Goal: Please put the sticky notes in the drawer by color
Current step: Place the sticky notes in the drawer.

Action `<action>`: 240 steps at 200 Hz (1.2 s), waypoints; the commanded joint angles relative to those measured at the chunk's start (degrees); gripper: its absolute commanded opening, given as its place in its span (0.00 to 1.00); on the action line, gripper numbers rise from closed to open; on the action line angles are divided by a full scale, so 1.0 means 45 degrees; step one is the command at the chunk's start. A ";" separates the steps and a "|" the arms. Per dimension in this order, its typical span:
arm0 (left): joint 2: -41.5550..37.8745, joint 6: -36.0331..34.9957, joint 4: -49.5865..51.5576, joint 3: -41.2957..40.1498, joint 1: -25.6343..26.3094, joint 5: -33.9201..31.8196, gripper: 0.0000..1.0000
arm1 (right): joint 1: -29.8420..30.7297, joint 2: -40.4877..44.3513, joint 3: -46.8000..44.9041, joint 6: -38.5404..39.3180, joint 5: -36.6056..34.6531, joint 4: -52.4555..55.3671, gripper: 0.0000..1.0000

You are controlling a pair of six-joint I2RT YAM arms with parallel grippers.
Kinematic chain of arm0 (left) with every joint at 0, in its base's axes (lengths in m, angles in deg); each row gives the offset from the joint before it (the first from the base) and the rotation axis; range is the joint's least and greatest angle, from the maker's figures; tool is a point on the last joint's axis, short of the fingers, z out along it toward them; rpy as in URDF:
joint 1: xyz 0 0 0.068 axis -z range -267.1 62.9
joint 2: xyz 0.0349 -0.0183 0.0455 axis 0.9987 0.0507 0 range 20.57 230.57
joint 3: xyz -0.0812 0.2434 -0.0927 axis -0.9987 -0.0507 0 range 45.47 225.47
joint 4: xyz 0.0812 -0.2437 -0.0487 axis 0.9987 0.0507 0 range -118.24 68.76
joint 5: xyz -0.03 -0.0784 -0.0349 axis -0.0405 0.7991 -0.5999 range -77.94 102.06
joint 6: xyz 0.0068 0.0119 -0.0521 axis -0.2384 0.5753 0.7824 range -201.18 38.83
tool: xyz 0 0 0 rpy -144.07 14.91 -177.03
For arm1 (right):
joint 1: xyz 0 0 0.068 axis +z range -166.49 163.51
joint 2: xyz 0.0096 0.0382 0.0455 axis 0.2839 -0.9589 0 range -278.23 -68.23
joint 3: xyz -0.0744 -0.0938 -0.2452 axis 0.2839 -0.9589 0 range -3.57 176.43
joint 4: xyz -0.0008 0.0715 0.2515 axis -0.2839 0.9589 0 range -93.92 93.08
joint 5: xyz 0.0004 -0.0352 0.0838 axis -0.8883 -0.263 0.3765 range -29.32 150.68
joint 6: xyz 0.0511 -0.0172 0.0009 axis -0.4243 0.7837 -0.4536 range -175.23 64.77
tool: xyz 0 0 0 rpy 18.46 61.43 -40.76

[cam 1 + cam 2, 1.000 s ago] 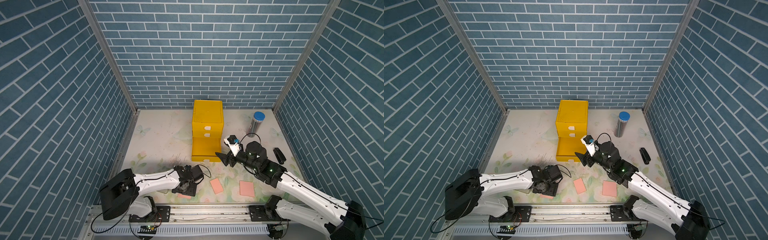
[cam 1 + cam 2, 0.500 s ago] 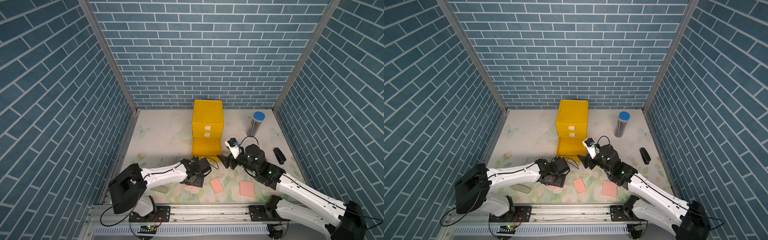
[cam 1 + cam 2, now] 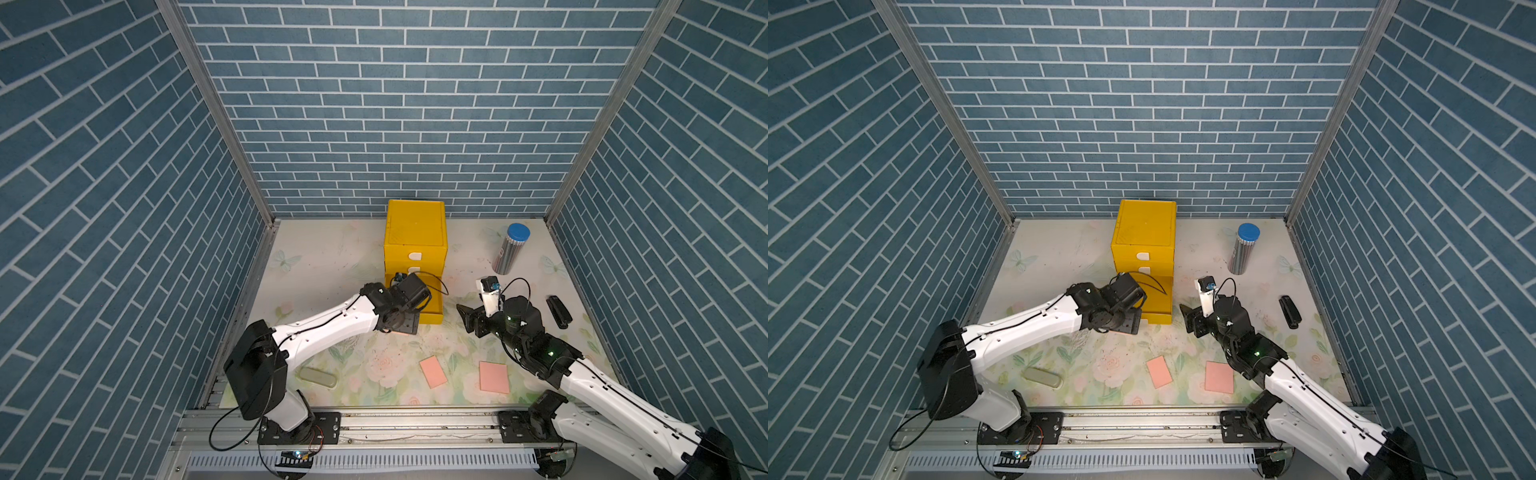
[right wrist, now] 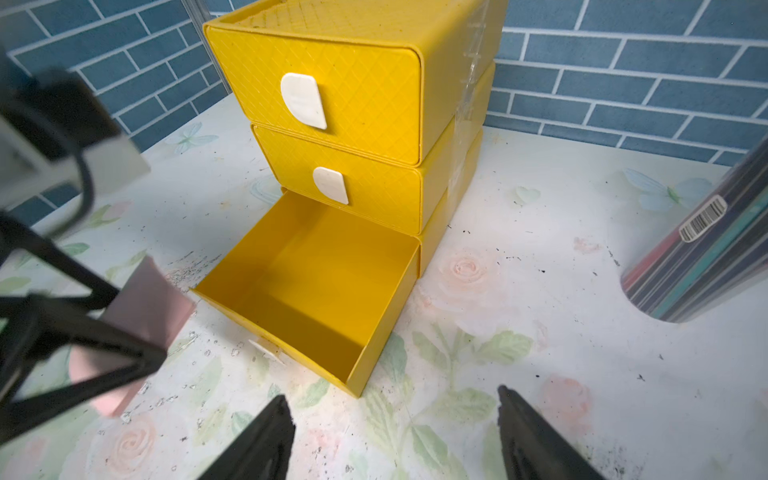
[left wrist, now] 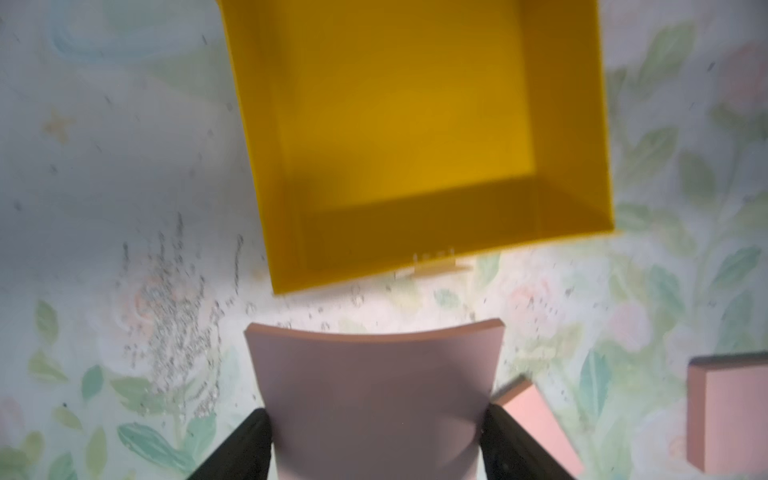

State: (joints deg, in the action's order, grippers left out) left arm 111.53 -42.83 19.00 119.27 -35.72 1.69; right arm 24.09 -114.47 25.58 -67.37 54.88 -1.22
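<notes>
The yellow drawer [image 3: 415,232] [image 3: 1144,232] stands mid-table with its bottom tray [image 4: 324,282] pulled out and bare inside. My left gripper [image 5: 376,419] is shut on a salmon pink sticky note [image 5: 374,386], which bows between the fingers just short of the tray's front wall [image 5: 457,245]. In both top views that gripper [image 3: 401,328] [image 3: 1121,326] hovers at the tray's front left corner. My right gripper [image 4: 395,415] [image 3: 469,318] stands open and empty, to the right of the tray. Two more pink sticky notes [image 3: 433,372] [image 3: 493,376] lie flat near the front edge.
A grey-green oblong case [image 3: 318,377] lies front left beside the left arm's base. A blue-capped grey cylinder [image 3: 510,249] stands back right, and a small black object [image 3: 558,311] lies by the right wall. The two upper drawers [image 4: 365,91] are shut.
My left gripper has carried the pink note from the table's front up to the open tray's front corner, uncovering the case. My right gripper has drawn back slightly to the right.
</notes>
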 commanded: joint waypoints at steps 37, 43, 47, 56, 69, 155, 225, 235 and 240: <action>0.3019 -0.2077 0.0833 0.3086 -0.1013 -0.0675 0.82 | -0.0040 0.0718 -0.0122 -0.0548 -0.0029 0.0757 0.79; 0.3309 -0.2088 0.0886 0.3255 -0.1059 -0.0959 0.81 | -0.0036 0.0804 -0.0122 -0.0558 -0.0009 0.0810 0.79; 0.3475 -0.2122 0.0845 0.3347 -0.1082 -0.1006 0.81 | -0.0033 0.0873 -0.0112 -0.0563 -0.0003 0.0870 0.79; 0.3776 -0.2212 0.0713 0.3463 -0.1189 -0.0924 0.81 | -0.0032 0.1054 -0.0157 -0.0603 0.0018 0.0969 0.78; 0.4101 -0.2246 0.0497 0.3594 -0.1221 -0.0876 0.81 | -0.0049 0.1238 -0.0220 -0.0642 0.0008 0.1073 0.79; 0.4760 -0.2236 -0.1405 0.2267 -0.1221 -0.0977 0.87 | -0.0043 0.1097 -0.0363 -0.0727 0.0393 0.0965 0.79; 0.4071 -0.2308 -0.2042 0.2193 -0.1221 -0.0972 0.96 | -0.0033 -0.0023 -0.0035 -0.1857 0.2163 0.1922 0.83; 0.3630 -0.2351 -0.2390 0.2090 -0.1202 -0.0548 0.96 | 0.0048 -0.0413 0.0177 -0.2157 0.3025 0.2353 0.83; 0.3350 -0.2334 -0.2605 0.1980 -0.1202 -0.0274 0.97 | 0.0198 -0.0571 0.0254 -0.2377 0.3213 0.2559 0.83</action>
State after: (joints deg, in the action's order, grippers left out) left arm 132.01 -52.75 11.07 129.32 -41.01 -1.74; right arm 24.06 -114.05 24.66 -72.79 62.31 5.14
